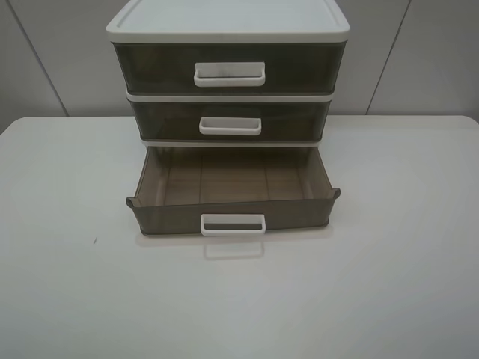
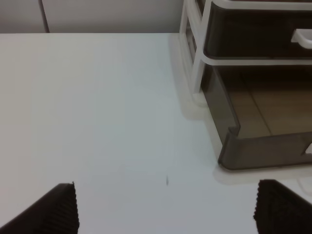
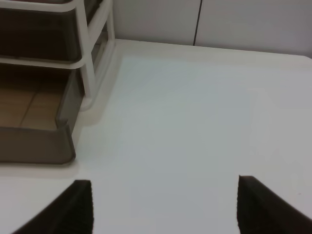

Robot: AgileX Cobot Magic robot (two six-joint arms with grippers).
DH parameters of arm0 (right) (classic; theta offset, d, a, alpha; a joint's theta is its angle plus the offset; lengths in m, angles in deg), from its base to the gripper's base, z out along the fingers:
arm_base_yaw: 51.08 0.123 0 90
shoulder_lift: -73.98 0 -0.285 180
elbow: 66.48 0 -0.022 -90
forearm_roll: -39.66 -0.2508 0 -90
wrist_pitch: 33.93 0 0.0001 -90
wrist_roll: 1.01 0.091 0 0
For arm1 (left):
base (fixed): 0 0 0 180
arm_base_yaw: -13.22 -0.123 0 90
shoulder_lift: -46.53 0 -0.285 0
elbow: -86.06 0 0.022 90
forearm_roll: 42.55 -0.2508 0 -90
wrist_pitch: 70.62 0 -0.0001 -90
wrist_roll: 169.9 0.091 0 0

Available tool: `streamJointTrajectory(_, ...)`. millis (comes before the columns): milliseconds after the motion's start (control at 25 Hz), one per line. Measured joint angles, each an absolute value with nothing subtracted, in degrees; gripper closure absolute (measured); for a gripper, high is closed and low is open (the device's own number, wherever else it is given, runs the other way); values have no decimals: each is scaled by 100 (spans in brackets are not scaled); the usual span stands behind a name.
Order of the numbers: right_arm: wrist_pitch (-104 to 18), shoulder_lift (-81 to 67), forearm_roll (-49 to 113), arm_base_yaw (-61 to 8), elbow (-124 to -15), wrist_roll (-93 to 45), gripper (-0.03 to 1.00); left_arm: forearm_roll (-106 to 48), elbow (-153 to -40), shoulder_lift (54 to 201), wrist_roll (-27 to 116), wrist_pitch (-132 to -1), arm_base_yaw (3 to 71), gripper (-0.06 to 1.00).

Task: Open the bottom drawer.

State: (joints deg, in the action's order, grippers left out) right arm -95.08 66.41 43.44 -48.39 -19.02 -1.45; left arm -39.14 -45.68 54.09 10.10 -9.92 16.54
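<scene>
Bottom drawer (image 1: 232,196) pulled way out of the white-framed drawer unit (image 1: 227,22), sitting at the middle of the white table (image 1: 67,284). Smoky brown see-through tray, nothing seen inside, floor w/ a few long lines. White loop handle (image 1: 233,224) on its front wall, at 6 o'clock from the unit, w/ a pale shadow on the table just below.

Middle drawer (image 1: 229,118) shut, small white handle (image 1: 230,126) at its front. Top drawer (image 1: 227,67) shut too, w/ the widest white handle (image 1: 229,74). White lid on top of the unit.

Left gripper (image 2: 165,214) high over bare table, at about 8 o'clock from the drawer in the high view's terms, well apart from it. Two dark ribbed fingers (image 2: 58,209) spread wide, nothing between them. Drawer's front corner (image 2: 234,156) near, not touching. Tiny dark speck (image 2: 167,181) on the table between gripper & drawer.

Right gripper (image 3: 163,209) on the other side, at about 4 o'clock from the drawer, also off it. Dark fingers (image 3: 263,204) wide apart, empty. Drawer's other front corner (image 3: 66,146) close by, no touch.

Neither arm seen in the high view. Grey wall panels behind the table.
</scene>
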Motion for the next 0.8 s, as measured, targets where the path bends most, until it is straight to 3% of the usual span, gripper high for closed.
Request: streamJointTrajectory(800, -9508, 6641, 4703, -4839, -1902, 300, 35, -3919, -4568, 5409, 1010, -992, 1654, 20)
